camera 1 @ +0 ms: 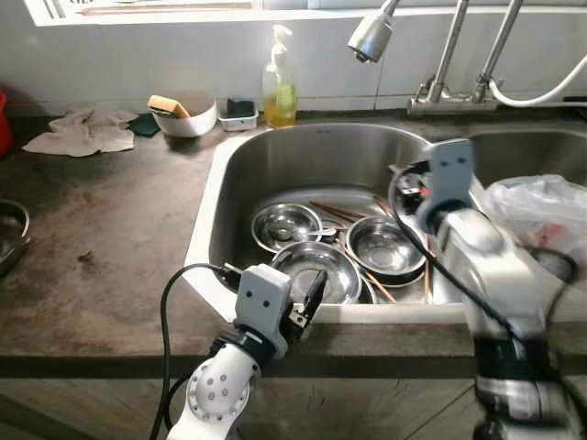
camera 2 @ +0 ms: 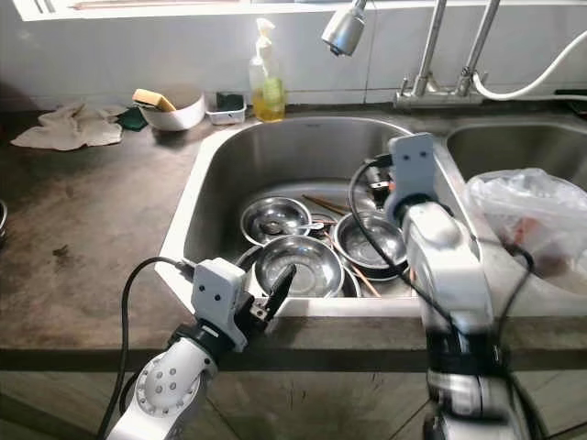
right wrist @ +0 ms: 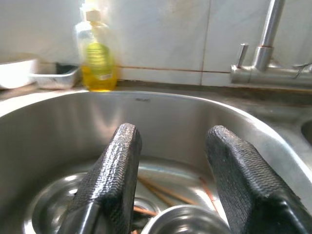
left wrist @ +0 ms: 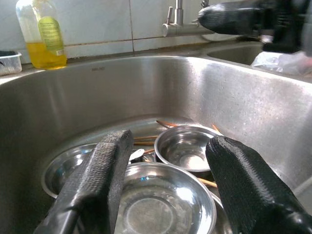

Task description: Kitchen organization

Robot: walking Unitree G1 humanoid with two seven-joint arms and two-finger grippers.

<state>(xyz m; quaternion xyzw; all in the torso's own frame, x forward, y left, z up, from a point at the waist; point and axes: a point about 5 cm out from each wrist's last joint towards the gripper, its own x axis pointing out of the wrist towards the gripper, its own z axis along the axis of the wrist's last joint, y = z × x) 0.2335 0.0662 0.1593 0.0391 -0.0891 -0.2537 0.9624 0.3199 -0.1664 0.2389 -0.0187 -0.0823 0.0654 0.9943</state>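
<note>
While spread wide and gripping nothing, left gripper [left wrist: 165, 190] above nearest steel bowl [left wrist: 163, 204] in sink [camera 1: 275, 156]. Right gripper [right wrist: 175, 180] also parted, empty, over chopsticks [right wrist: 163, 192]

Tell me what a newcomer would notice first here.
Three steel bowls lie clustered with chopsticks in the bottom of the left sink basin. The left pincer hangs open at the basin's near rim and the right pincer, open too, is over the basin. A yellow soap bottle stands behind.
</note>
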